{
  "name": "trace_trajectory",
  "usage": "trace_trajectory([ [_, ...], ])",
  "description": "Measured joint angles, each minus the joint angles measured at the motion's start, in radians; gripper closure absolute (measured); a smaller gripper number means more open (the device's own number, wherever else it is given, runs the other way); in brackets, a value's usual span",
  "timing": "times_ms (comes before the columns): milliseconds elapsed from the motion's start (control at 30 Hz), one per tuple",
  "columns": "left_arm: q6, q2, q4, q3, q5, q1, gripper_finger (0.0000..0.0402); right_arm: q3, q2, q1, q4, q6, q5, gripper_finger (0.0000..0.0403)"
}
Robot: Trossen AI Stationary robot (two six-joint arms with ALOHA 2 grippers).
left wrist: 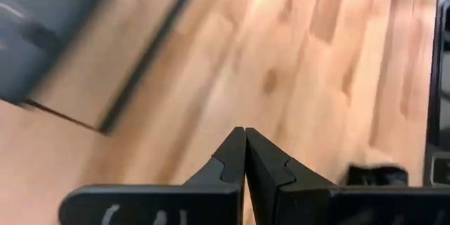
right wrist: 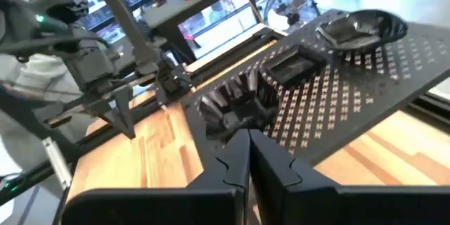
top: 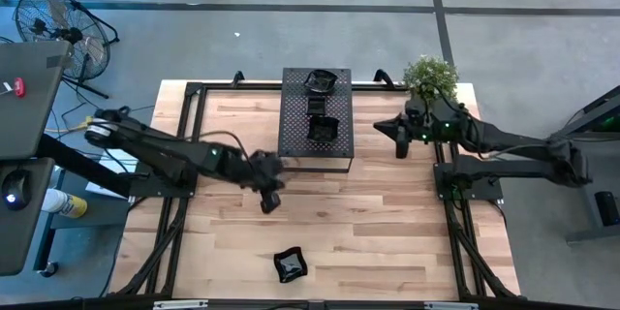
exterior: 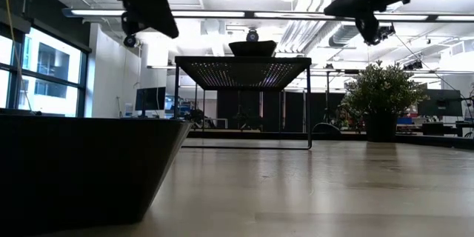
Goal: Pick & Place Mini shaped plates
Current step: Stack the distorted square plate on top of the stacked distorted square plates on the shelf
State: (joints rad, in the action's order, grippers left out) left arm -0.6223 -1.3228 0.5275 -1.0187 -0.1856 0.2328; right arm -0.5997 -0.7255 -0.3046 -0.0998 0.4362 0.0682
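Three mini shaped plates, glossy black, lie in a row on top of the dark perforated stand point(top: 315, 145): a round one point(top: 320, 80) at the far end, a square one point(top: 317, 105), and a wavy one point(top: 323, 128). The right wrist view shows them too: round point(right wrist: 362, 28), square point(right wrist: 292, 63), wavy point(right wrist: 235, 105). A fourth plate point(top: 290, 264) rests on the table by the near edge, and it looms large in the low view point(exterior: 81, 163). My left gripper point(top: 269, 201) hovers shut and bare over the wood near the stand's near left corner. My right gripper point(top: 400, 145) hangs shut and bare to the right of the stand.
A small potted plant point(top: 431, 76) stands at the far right of the table, close behind my right arm. Black frame rails point(top: 184, 136) run along the table's sides. Bare wood point(top: 387, 223) lies between the stand and the near plate. A floor fan point(top: 58, 24) stands off the table at far left.
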Motion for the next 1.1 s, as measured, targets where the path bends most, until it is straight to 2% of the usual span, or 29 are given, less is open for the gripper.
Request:
trace_trajectory([
  [333,-0.213,-0.243,0.025,-0.125,0.072,0.150,0.0396,0.052,0.060,0.000,0.000,-0.027,0.132,0.0397],
  [633,-0.277,-0.412,0.016,-0.215,0.207,0.195,0.0319,0.054,0.060,0.000,0.001,-0.054,0.152,0.0397],
  [767,-0.287,-0.466,-0.004,-0.229,0.283,0.227,0.0297,0.054,0.060,0.000,-0.001,-0.063,0.165,0.0399],
  [900,-0.344,-0.503,-0.020,-0.227,0.324,0.257,0.0294,0.054,0.060,0.000,-0.003,-0.074,0.168,0.0400],
  [1100,-0.403,-0.526,-0.032,-0.227,0.302,0.295,0.0294,0.054,0.060,0.000,-0.008,-0.083,0.167,0.0397],
])
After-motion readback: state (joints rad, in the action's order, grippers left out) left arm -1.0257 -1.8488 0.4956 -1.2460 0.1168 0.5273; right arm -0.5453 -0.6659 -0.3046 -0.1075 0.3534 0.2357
